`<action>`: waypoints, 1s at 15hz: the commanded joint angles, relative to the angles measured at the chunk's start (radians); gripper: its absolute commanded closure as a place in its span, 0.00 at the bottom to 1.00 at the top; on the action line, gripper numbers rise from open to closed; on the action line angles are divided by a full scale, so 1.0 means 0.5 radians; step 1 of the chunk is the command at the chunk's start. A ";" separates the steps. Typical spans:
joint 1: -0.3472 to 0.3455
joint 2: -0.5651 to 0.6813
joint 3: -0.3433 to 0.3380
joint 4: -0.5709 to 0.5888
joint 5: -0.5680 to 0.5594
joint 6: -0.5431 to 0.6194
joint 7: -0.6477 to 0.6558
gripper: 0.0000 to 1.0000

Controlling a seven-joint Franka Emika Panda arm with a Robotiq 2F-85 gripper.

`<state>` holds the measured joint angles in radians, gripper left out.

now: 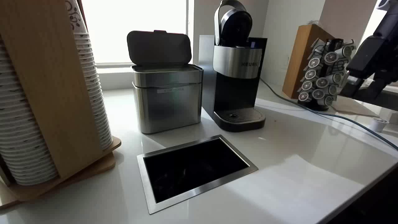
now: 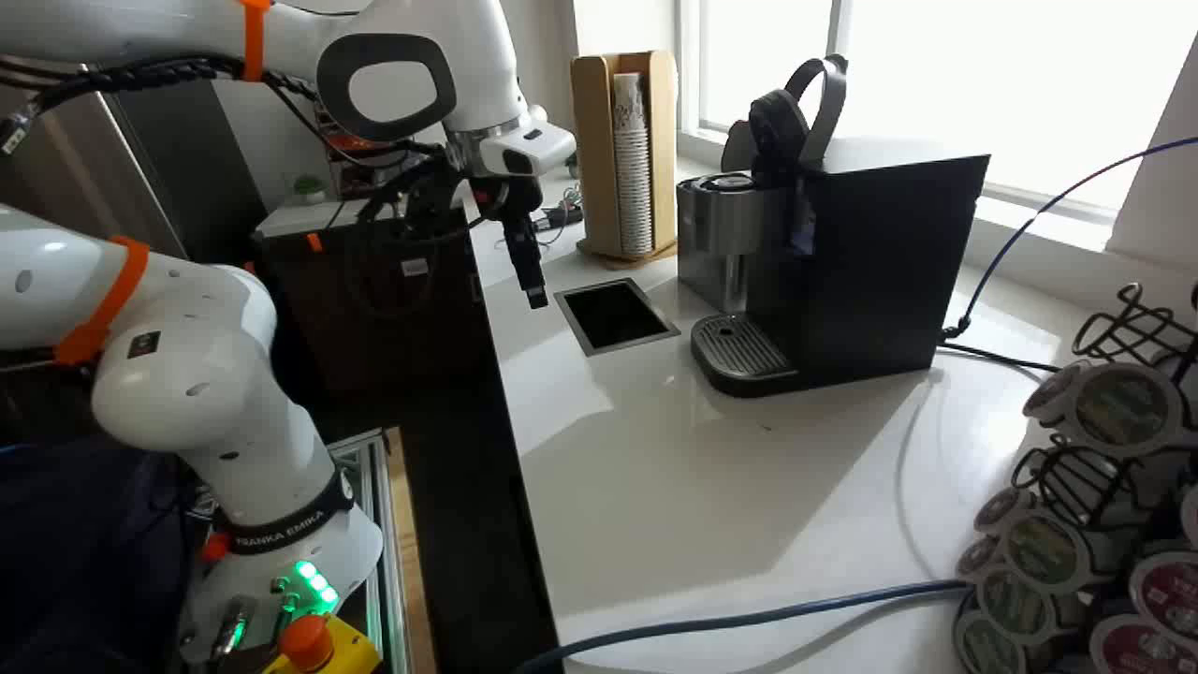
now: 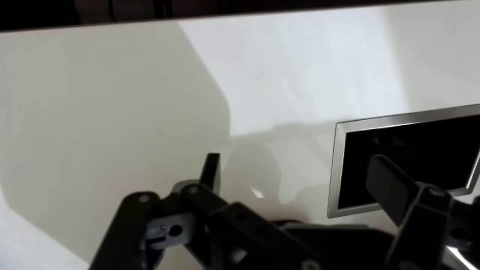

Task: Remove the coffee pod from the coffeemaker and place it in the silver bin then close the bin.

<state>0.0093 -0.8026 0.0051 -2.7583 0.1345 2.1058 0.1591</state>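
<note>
The coffeemaker (image 1: 237,62) stands with its black top and handle raised; its black side (image 2: 870,281) faces me in an exterior view. I cannot clearly make out a pod in its holder. The silver bin (image 1: 169,107) stands beside it with its black lid (image 1: 159,48) open and upright. It is mostly hidden behind the coffeemaker in an exterior view (image 2: 702,276). My gripper (image 3: 298,172) is open, with nothing between its fingers. It hangs above the counter, pointing down, in front of the coffeemaker; it also shows in both exterior views (image 1: 360,88) (image 2: 535,298).
A steel-rimmed opening (image 1: 202,188) lies in the counter before the bin; its rim shows in the wrist view (image 3: 338,168). A wooden cup rack (image 1: 53,93), a pod carousel (image 1: 321,74), a loose pod (image 1: 378,124) and a blue cable (image 2: 777,613) are on the counter.
</note>
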 commanded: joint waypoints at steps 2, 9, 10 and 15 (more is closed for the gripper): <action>-0.017 0.010 0.015 -0.024 0.013 -0.008 -0.011 0.00; -0.017 0.019 0.015 -0.033 0.012 -0.008 -0.011 0.00; -0.017 0.019 0.015 -0.033 0.012 -0.008 -0.011 0.00; -0.039 0.023 0.028 -0.024 -0.005 0.012 0.015 0.00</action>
<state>0.0093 -0.7930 0.0050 -2.7770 0.1345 2.1057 0.1590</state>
